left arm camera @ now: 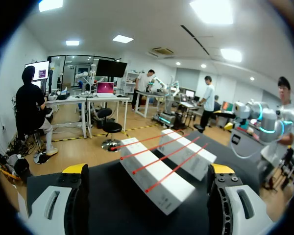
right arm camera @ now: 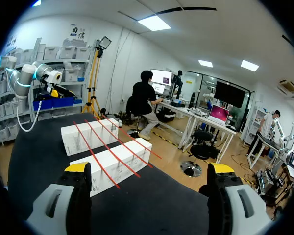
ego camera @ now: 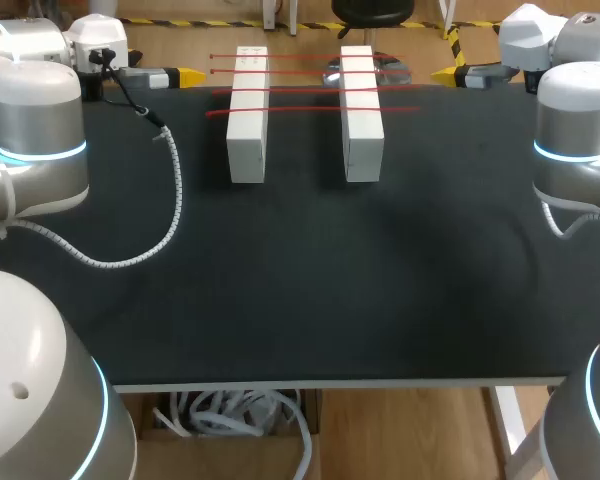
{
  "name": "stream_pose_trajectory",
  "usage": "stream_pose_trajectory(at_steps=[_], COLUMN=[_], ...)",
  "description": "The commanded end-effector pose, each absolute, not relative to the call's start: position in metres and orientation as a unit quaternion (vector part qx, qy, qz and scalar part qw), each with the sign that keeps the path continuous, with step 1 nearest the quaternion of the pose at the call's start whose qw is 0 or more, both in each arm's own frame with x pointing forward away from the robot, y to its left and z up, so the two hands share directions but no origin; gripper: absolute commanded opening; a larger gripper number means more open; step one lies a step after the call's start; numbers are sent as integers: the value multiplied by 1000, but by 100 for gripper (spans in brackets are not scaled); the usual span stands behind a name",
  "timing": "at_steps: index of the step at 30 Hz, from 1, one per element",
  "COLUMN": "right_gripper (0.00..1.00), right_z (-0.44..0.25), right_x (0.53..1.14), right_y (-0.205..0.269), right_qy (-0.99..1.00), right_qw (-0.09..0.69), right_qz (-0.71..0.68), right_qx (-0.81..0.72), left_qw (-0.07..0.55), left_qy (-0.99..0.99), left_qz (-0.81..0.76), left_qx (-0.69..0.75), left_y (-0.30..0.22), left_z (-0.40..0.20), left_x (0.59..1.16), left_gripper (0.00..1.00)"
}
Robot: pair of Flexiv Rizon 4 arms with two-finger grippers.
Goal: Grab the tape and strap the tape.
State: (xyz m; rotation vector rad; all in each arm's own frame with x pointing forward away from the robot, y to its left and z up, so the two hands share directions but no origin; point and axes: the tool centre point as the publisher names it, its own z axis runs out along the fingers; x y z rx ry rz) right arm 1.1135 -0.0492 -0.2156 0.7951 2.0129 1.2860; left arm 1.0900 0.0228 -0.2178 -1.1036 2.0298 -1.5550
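Shows 4 red tape strips point(ego camera: 305, 110) at 12 o'clock of the table point(ego camera: 300, 280), stretched 9-to-3 over 2 white blocks point(ego camera: 247, 120) — long axis crosswise, blocks 12-to-6. Puts L gripper point(ego camera: 185, 76) at 9 o'clock of the strips, R gripper point(ego camera: 445, 74) at 3 o'clock, approx. level w/ the strip ends, neither clearly nearer. Finds both pincers released — nothing held.

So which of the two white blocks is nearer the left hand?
The left block: it lies right ahead of the left hand, while the right block sits beyond it, on its far side.
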Motion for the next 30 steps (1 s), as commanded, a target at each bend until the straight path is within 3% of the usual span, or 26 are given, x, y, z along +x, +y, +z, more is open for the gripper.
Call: stream_pose_trajectory(at_steps=[1, 26, 30], right_gripper=[100, 100, 100], right_z=[-216, -216, -216], right_x=[1114, 1114, 1114], right_y=[-49, -49, -49], right_qy=[761, 761, 761], right_qw=[307, 307, 307], right_qz=[487, 487, 487], right_qx=[300, 300, 300], left_qw=[178, 178, 155], left_qy=[717, 717, 750], left_qz=[-550, -550, -556], left_qx=[-390, -390, -322], left_y=[23, 23, 28], left_z=[-218, -218, -229], left_x=[1090, 1090, 1087], left_gripper=[100, 100, 100])
